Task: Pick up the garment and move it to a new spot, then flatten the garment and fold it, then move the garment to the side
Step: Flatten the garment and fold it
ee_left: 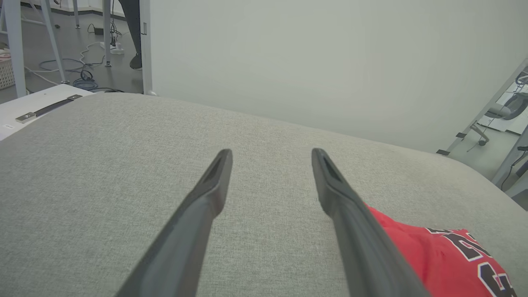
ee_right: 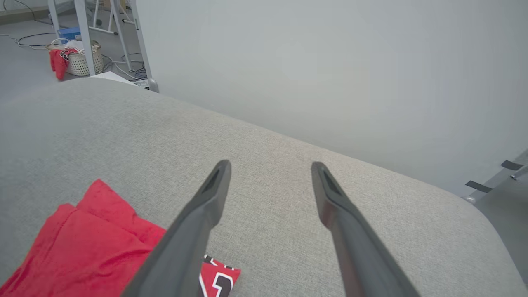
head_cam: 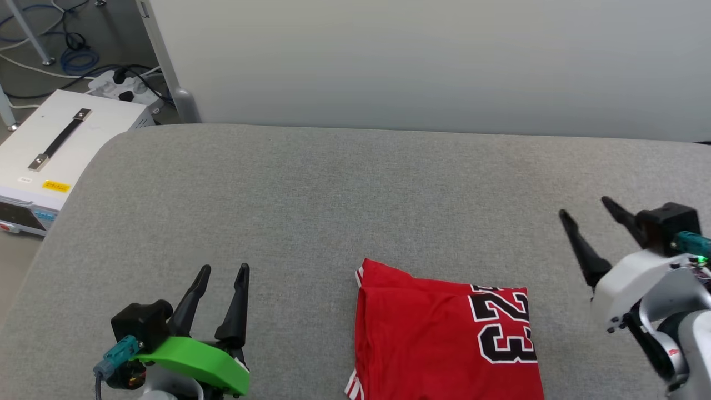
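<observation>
The left gripper [head_cam: 225, 268] has its two fingers spread apart with nothing between them. It hovers over bare grey cloth at the near left of the table [head_cam: 333, 194], fingers pointing away from the robot. The right gripper [head_cam: 583, 206] is likewise spread wide and empty. It sits at the near right, a little farther out than the left one, with its fingers slanting up and to the left in the head view.

The garment [head_cam: 439, 328] lies between the two grippers at the near edge of the table and touches neither. It is folded into a rough rectangle, red side up. The black, white-outlined 23 is on its right part, turned sideways, and striped trim shows at its left corners. Its right edge is near the right gripper, while its left edge stands farther from the left gripper, with bare cloth between them. In the left wrist view it lies low on the right, partly behind the right-hand finger. In the right wrist view it lies low on the left, partly behind the left-hand finger.

Beyond the garment the grey top runs bare to a pale wall [head_cam: 422, 61]. Off the table's left corner a white box [head_cam: 61, 139] with a dark strap handle stands on the floor, with a power strip [head_cam: 122, 86] and cables behind it. The right wrist view shows a basket [ee_right: 84, 62] on the floor with red cloth hanging over its rim.
</observation>
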Motion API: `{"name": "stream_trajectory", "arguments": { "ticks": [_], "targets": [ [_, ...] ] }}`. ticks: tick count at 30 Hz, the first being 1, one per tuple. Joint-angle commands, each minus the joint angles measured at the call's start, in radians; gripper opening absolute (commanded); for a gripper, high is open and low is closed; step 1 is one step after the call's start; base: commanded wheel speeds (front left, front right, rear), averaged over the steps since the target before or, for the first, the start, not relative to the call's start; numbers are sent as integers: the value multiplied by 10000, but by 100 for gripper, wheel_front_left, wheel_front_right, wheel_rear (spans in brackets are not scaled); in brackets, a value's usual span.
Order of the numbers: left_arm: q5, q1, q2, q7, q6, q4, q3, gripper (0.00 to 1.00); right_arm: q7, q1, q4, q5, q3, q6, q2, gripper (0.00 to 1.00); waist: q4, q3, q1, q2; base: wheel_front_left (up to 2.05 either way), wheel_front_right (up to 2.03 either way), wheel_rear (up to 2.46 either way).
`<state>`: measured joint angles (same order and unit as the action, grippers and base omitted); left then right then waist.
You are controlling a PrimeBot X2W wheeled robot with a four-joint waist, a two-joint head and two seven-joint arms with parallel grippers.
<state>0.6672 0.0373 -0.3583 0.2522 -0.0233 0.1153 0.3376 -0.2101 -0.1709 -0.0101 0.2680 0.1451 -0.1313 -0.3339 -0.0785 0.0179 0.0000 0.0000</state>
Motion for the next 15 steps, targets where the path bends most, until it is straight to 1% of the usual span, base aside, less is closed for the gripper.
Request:
{"name": "stream_trajectory", "arguments": {
  "ticks": [1, 7, 10, 15],
  "targets": [
    [-99, 6, 87, 58, -12, -90, -61, 100, 292, -21, -78, -111, -202, 6, -89, 100, 94, -105, 0, 0, 0, 0, 0],
    [-458, -23, 340, 85, 33, -220, -73, 100, 1326, 797, -449, -269, -1184, 6, 29, 100, 119, -191, 0, 0, 0, 0, 0],
    [-689, -69, 547, 90, 43, -286, -124, 100, 1820, 1338, -657, -283, -1595, 6, 436, 100, 99, -211, 0, 0, 0, 0, 0],
    [-1125, -251, 939, 93, 182, -588, -584, 100, 2382, 2020, -915, -523, -1839, 6, 1006, 100, 27, -162, 0, 0, 0, 0, 0]
  ]
}}
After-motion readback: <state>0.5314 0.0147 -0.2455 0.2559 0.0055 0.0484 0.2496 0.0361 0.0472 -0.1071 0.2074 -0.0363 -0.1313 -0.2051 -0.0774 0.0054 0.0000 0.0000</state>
